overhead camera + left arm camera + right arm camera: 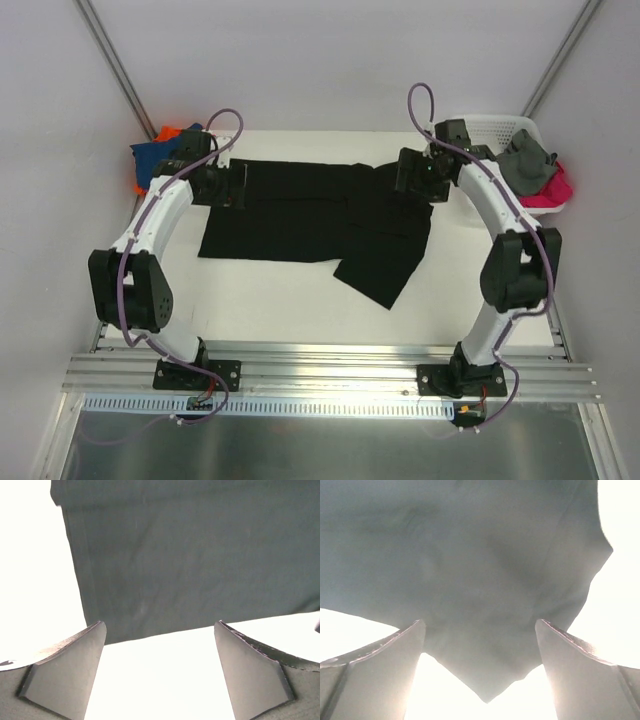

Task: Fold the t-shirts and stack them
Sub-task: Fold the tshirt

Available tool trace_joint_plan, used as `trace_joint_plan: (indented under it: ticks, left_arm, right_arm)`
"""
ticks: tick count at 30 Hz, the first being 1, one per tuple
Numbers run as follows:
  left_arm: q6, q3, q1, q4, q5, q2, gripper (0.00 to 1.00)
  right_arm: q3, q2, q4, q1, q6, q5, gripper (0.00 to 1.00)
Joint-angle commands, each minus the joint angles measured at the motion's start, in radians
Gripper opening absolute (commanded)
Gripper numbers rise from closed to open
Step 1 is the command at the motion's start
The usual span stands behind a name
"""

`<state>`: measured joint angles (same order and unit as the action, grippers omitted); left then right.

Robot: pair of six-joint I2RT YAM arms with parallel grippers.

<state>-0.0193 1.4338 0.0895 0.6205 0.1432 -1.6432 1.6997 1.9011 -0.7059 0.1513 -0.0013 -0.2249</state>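
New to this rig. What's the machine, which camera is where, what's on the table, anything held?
Two robot arms are bolted at the near edge of a table, each ending in a two-finger gripper. The wide picture comes from a fixed camera above and behind them. The other two are wrist cameras; the grey wedges are each gripper's fingers. A black t-shirt lies partly folded on it. The left gripper is at its left end, the right gripper over its right end; both are open, holding nothing. A blue t-shirt and an orange t-shirt sit bunched far left; a white basket of cloth stands far right.
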Motion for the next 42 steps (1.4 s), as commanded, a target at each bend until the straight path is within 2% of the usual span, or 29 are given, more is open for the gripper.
trace_joint_plan:
  ticks: [1, 3, 4, 8, 9, 13, 15, 21, 28, 35, 41, 42]
  left_arm:
    - [-0.010, -0.085, -0.014, 0.051, -0.011, 0.078, 0.90]
    - [-0.002, -0.118, -0.022, 0.091, -0.010, 0.079, 0.90]
    - [0.004, -0.125, -0.028, 0.103, -0.020, 0.074, 0.89]
    - [0.009, -0.173, -0.043, 0.139, -0.047, 0.057, 0.87]
    - [0.007, -0.185, -0.045, 0.137, -0.051, 0.060, 0.86]
    - [0.002, -0.237, -0.077, 0.136, -0.048, 0.065, 0.84]
    - [0.012, -0.253, -0.125, 0.136, -0.031, 0.046, 0.83]
    - [0.018, -0.230, -0.244, 0.137, 0.002, -0.030, 0.81]
    - [0.041, -0.164, -0.293, 0.139, 0.027, -0.058, 0.82]
    - [0.045, -0.138, -0.323, 0.140, 0.053, -0.108, 0.82]
    - [0.058, -0.121, -0.332, 0.142, 0.076, -0.133, 0.81]
    - [0.058, -0.119, -0.333, 0.142, 0.079, -0.135, 0.81]
  right_arm:
    - [-0.208, -0.160, -0.082, 0.068, 0.064, -0.094, 0.95]
    - [-0.306, -0.215, -0.096, 0.093, 0.087, -0.137, 0.93]
    - [-0.421, -0.271, -0.093, 0.112, 0.099, -0.180, 0.89]
    - [-0.648, -0.372, -0.081, 0.155, 0.127, -0.217, 0.79]
    - [-0.679, -0.385, -0.070, 0.163, 0.138, -0.217, 0.72]
    - [-0.775, -0.405, -0.056, 0.172, 0.146, -0.222, 0.64]
    - [-0.793, -0.399, -0.049, 0.182, 0.147, -0.226, 0.57]
    - [-0.776, -0.347, -0.026, 0.197, 0.156, -0.228, 0.57]
    - [-0.750, -0.255, -0.001, 0.211, 0.167, -0.222, 0.57]
    - [-0.727, -0.185, -0.001, 0.212, 0.159, -0.211, 0.50]
    - [-0.704, -0.158, -0.003, 0.218, 0.152, -0.206, 0.29]
    - [-0.701, -0.158, -0.004, 0.218, 0.152, -0.206, 0.22]
